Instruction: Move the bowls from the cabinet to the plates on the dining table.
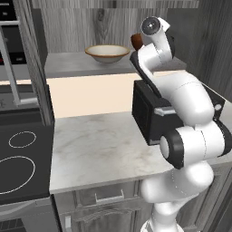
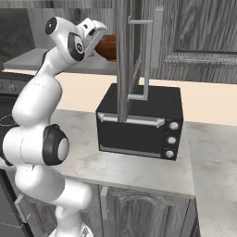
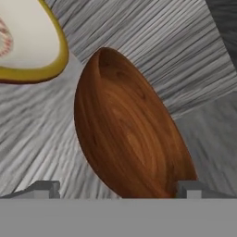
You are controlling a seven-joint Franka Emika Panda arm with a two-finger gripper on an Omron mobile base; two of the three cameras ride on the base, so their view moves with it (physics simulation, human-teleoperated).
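Item: gripper (image 3: 115, 190). In the hand view its two grey fingertips (image 3: 44, 189) stood far apart at the bottom edge, jaws at full spread. Nothing was clamped between them. The dark reddish-brown bowl (image 3: 125, 143) lay in the space ahead, its lower part between the two tips; whether either tip touched it could not be told.

Item: dark reddish-brown bowl. Glossy wood grain, deep. It sat on the grey shelf (image 1: 68, 63) inside the cabinet (image 2: 185, 37). In the left base view a small part of it (image 1: 135, 41) showed just behind the arm's upper joint. In the right base view it (image 2: 109, 46) showed just past the hand, left of the open cabinet door's edge.

Item: cream bowl (image 1: 107, 53). Pale, shallower, with a yellow-brown rim. It stood on the same shelf, beside the wooden bowl and apart from it. In the hand view it (image 3: 28, 41) occupied the upper left corner.

Item: cabinet door (image 2: 127, 55). Grey wood-grain, swung open, seen edge-on, with a long vertical bar handle (image 2: 150, 51).

Item: black boxy appliance (image 2: 141, 122). It rested on the marbled counter (image 1: 99, 149) below the shelf, with three knobs on its right front.

Item: black stove (image 1: 20, 163). Ring burners, left of the counter.
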